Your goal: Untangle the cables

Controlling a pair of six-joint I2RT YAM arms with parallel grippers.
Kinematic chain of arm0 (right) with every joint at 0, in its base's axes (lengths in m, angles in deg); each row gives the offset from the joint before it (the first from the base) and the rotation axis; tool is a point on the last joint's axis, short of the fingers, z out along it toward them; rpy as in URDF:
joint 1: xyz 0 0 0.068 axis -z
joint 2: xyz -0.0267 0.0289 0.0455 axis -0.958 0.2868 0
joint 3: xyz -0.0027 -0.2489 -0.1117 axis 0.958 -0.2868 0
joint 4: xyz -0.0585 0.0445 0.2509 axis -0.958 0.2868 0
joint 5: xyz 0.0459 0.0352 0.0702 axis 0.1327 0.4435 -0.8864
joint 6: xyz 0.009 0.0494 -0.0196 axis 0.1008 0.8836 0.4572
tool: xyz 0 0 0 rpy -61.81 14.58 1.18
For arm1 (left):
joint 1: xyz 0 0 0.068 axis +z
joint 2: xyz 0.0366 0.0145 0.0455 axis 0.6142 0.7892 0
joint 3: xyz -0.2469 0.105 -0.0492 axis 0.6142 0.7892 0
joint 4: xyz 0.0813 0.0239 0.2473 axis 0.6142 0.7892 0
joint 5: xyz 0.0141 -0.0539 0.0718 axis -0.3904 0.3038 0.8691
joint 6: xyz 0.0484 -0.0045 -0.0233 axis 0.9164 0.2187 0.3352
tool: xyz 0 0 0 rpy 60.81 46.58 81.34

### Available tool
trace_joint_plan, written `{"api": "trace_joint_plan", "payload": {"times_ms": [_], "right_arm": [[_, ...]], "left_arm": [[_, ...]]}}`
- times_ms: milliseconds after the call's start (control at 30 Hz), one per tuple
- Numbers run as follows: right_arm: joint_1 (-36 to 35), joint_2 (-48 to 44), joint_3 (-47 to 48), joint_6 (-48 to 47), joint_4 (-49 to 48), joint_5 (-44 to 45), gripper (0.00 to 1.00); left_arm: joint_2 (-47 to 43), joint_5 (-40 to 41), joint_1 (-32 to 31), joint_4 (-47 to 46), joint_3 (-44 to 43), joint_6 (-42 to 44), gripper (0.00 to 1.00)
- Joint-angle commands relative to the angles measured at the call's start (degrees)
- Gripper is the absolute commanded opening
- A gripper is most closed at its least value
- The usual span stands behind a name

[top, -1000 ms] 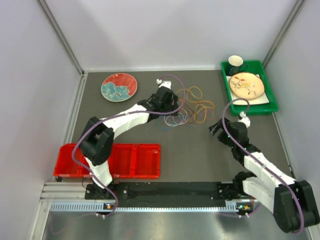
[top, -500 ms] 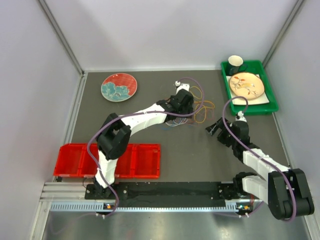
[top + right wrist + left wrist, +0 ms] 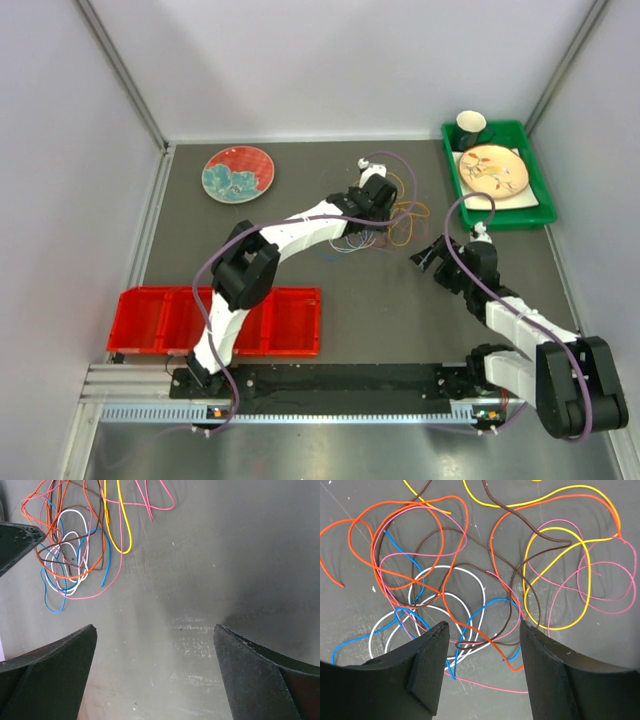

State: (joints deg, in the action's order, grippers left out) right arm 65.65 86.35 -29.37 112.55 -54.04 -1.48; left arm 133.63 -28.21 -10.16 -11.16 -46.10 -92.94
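The cables (image 3: 385,222) lie in a tangled heap on the grey mat at centre right: orange, yellow, pink, blue, white and brown loops. My left gripper (image 3: 378,205) hovers over the heap with its jaws open and empty. In the left wrist view the cables (image 3: 470,580) cross over one another just ahead of the left gripper (image 3: 482,630). My right gripper (image 3: 428,254) is open and empty to the right of the heap. In the right wrist view the cables (image 3: 80,535) lie at the upper left, and the right gripper (image 3: 155,630) is over bare mat.
A green tray (image 3: 530,215) with a patterned plate (image 3: 493,170) and a cup (image 3: 471,124) stands at the back right. A red and blue plate (image 3: 238,173) lies at the back left. A red divided bin (image 3: 220,322) sits at the front left.
My left arm has reached rightward, bringing its gripper over the cable heap. The right gripper has shifted slightly left. The cables have not visibly moved.
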Motion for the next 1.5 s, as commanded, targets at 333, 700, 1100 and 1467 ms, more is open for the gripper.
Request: {"api": "trace_joint_plan", "payload": {"times_ms": [333, 700, 1100, 1467], "right_arm": [[0.21, -0.32, 2.25, -0.18, -3.15, -0.48, 0.99], [0.21, 0.29, 2.69, -0.26, -2.71, -0.48, 0.99], [0.21, 0.03, 2.60, -0.09, -2.53, -0.31, 0.99], [0.21, -0.50, 2.34, 0.09, -2.62, -0.13, 0.99]], "left_arm": [[2.88, 2.40, 0.15, 1.55, -3.24, -1.69, 0.38], [2.53, 5.73, 0.15, 5.67, -10.36, 1.38, 0.00], [-7.92, 9.60, 0.24, 11.65, -29.16, 11.22, 0.00], [-20.84, 9.52, 0.50, 2.43, -27.07, 19.40, 0.00]]}}
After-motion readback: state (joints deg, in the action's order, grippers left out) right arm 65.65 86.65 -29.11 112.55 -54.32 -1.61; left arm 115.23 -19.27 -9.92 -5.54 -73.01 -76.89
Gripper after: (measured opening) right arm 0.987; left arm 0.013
